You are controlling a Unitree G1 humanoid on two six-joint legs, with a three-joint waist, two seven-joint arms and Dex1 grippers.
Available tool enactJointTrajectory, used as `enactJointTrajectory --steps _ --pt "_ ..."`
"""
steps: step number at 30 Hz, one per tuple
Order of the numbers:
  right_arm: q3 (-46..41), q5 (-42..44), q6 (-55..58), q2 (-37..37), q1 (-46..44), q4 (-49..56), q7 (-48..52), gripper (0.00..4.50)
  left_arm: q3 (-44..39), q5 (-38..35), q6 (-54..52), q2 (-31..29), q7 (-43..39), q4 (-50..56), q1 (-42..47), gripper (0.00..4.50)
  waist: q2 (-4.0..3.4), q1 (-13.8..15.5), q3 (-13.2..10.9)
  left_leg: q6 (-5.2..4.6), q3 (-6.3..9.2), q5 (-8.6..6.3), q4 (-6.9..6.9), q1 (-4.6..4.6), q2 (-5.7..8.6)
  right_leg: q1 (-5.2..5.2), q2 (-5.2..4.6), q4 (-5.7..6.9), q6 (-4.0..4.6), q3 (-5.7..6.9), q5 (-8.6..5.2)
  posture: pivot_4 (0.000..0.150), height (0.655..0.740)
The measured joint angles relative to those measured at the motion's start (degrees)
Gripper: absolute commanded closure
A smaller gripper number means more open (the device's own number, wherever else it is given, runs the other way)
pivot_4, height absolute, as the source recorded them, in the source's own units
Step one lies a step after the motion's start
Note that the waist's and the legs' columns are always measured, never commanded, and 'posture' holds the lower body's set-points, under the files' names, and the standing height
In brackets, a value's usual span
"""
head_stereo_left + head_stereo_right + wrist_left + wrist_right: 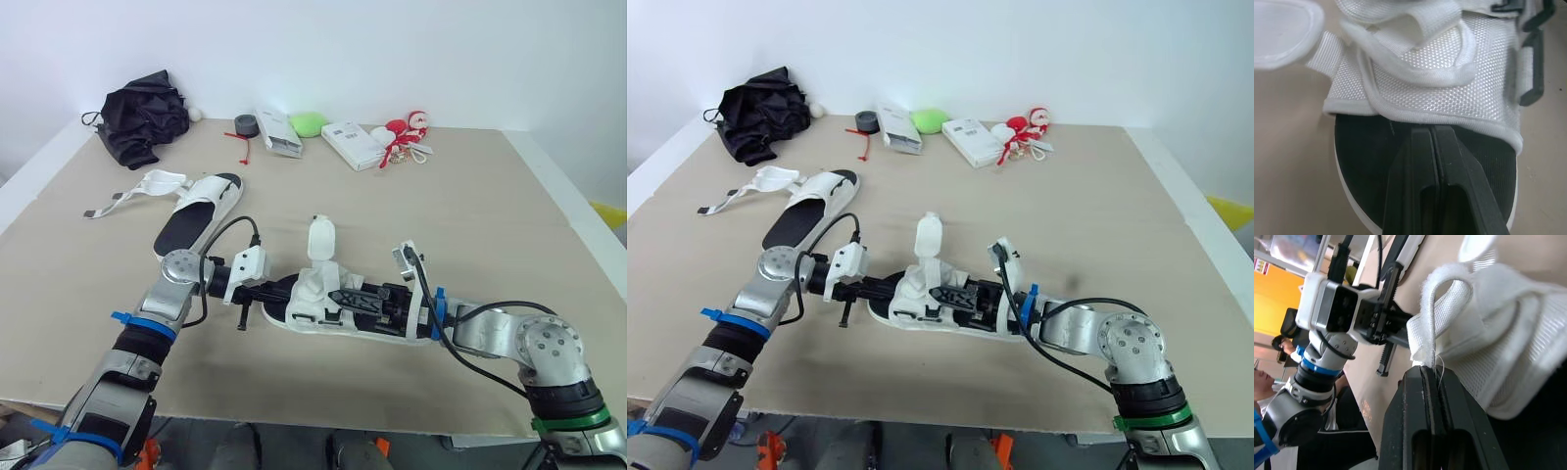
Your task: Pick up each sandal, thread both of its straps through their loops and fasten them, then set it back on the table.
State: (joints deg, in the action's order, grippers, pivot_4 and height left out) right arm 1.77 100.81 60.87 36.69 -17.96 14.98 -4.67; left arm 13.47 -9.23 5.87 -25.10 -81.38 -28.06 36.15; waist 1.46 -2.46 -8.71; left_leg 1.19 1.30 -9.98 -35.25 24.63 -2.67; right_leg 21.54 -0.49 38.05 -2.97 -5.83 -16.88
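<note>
A white sandal with a black footbed (343, 315) lies near the table's front edge, between my two grippers. One of its straps (321, 240) stands upright. My left gripper (277, 291) is shut, and its fingertips (1420, 134) rest on the black footbed just short of the white mesh upper (1440, 83). My right gripper (351, 297) reaches in over the heel end and is shut on the end of a white strap (1442, 313), which loops up from the pinch. The second sandal (199, 219) lies flat at the far left with its straps (147, 184) spread open.
Along the back edge lie a black cloth bundle (142, 122), a tape roll (245, 124), two white boxes (279, 134) (353, 145), a green object (307, 122) and a red and white toy (407, 132). A yellow object (609, 213) is off the right side.
</note>
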Motion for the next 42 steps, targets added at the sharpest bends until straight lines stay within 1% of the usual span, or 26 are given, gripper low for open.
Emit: enactJointTrajectory --steps 7,15,18,21,25,29,33,38,40,42 --pt "-0.27 0.08 -1.2 -0.29 1.14 3.29 2.58 4.46 0.0 0.0 0.0 0.0 -0.17 -0.11 0.31 4.5 0.0 0.01 0.0 -0.1 0.03 -0.06 0.0 -0.01 0.0 -0.01 0.02 0.0 0.01 0.02 -0.02 0.15 0.738" --pt "0.03 1.05 -2.04 -0.74 1.34 3.38 2.75 4.46 0.0 0.0 -0.01 0.0 -0.17 -0.22 0.31 4.5 0.0 0.0 0.0 -0.1 0.03 -0.06 -0.02 -0.02 -0.02 -0.01 0.02 0.0 0.04 0.01 -0.01 0.15 0.738" --pt "0.39 1.18 -2.02 -0.67 1.34 3.23 1.44 4.46 0.0 0.0 -0.01 -0.01 -0.12 -0.22 0.28 4.5 -0.01 0.0 0.01 -0.1 0.03 -0.06 -0.02 -0.03 -0.02 -0.02 0.03 0.0 0.05 0.02 0.0 0.15 0.738" --pt "0.71 1.26 -2.02 -0.62 1.22 0.87 -1.45 4.46 0.0 0.0 -0.01 0.0 0.03 -0.2 0.11 4.5 0.0 0.0 0.01 -0.1 0.02 -0.06 -0.02 -0.07 -0.02 -0.07 0.03 0.0 0.06 0.01 -0.01 0.15 0.738" --pt "1.01 4.14 -1.92 -0.8 0.71 -3.08 -5.48 4.46 0.04 -0.01 -0.01 0.0 0.06 -0.06 -0.1 4.5 -0.01 -0.02 0.02 -0.1 0.0 -0.06 -0.02 -0.1 -0.02 -0.09 0.03 0.0 0.07 -0.01 -0.01 0.15 0.738" --pt "0.98 7.04 -1.84 -0.54 0.19 -4.01 -7.01 4.46 0.05 -0.01 -0.01 0.02 0.13 -0.06 -0.17 4.5 -0.01 -0.03 0.02 -0.1 0.0 -0.06 -0.02 -0.11 -0.03 -0.11 0.04 0.0 0.07 -0.01 -0.01 0.15 0.738" --pt "0.93 7.03 -1.38 -0.01 0.57 -2.96 -6.22 4.46 0.06 0.0 -0.01 0.1 0.08 -0.06 -0.14 4.5 -0.01 0.02 0.02 -0.1 0.01 -0.06 -0.02 -0.09 -0.02 -0.1 0.03 0.0 0.06 0.0 -0.02 0.15 0.738" --pt "0.43 6.55 -1.26 0.83 1.81 0.92 -2.09 4.46 0.05 -0.01 0.0 0.07 0.0 -0.07 -0.01 4.5 -0.02 0.02 0.01 -0.14 0.03 -0.08 -0.01 -0.08 -0.02 -0.1 0.03 0.0 0.06 0.01 -0.05 0.15 0.738" --pt "0.55 4.7 -0.79 1.36 1.8 2.57 -0.28 4.46 0.05 -0.01 -0.01 0.07 0.04 -0.07 -0.02 4.5 -0.02 0.02 0.01 -0.14 0.04 -0.08 -0.01 -0.08 -0.02 -0.1 0.02 0.0 0.06 0.02 -0.05 0.15 0.738" --pt "0.83 0.83 -0.57 1.99 1.79 4.53 2.06 4.46 0.05 -0.01 -0.01 0.08 0.05 -0.07 -0.05 4.5 -0.02 0.02 0.01 -0.14 0.03 -0.08 -0.01 -0.09 -0.02 -0.1 0.02 0.0 0.09 0.01 -0.07 0.15 0.738"
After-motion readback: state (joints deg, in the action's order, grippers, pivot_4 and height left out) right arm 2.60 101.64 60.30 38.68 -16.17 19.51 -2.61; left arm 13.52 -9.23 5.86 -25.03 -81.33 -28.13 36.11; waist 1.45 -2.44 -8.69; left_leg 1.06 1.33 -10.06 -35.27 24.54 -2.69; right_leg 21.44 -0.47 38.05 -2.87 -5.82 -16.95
